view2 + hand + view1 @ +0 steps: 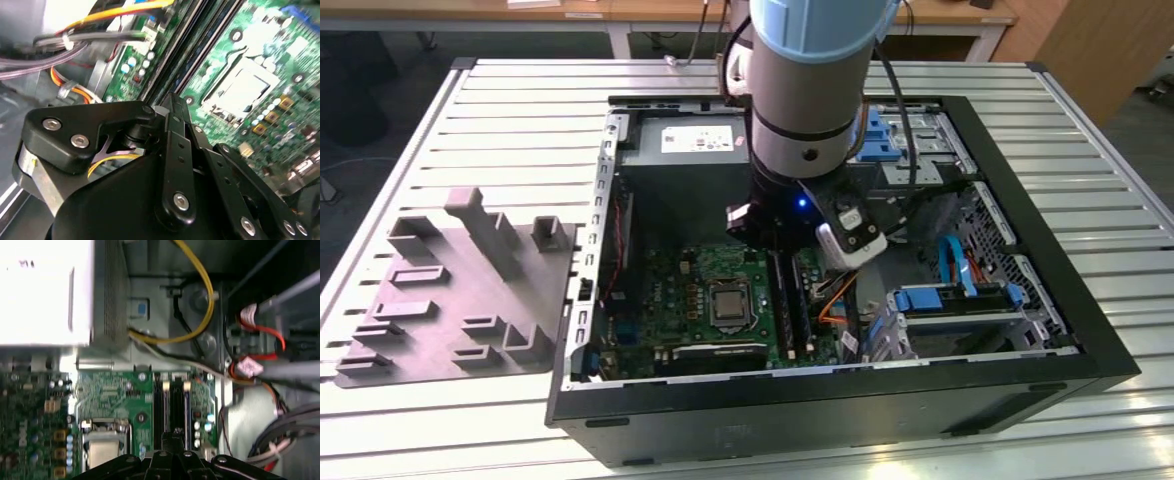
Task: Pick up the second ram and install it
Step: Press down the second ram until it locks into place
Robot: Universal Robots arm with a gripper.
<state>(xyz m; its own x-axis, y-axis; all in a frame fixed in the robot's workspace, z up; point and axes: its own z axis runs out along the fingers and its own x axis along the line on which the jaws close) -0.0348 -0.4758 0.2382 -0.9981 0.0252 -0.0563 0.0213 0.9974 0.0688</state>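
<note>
On the slatted bench [494, 110] an open computer case [854, 400] lies on its side, and the robot arm [807, 90] reaches straight down into it over the green motherboard [707, 270]. The end effector [172, 100], fingers drawn together, sits directly over the far end of the memory slots. In the first wrist view a thin blue edge, judged to be the second ram [186, 407], stands on edge in a slot just beside the fingertips. Its long axis follows the slots, pointing toward the grey power supply [687, 140].
</note>
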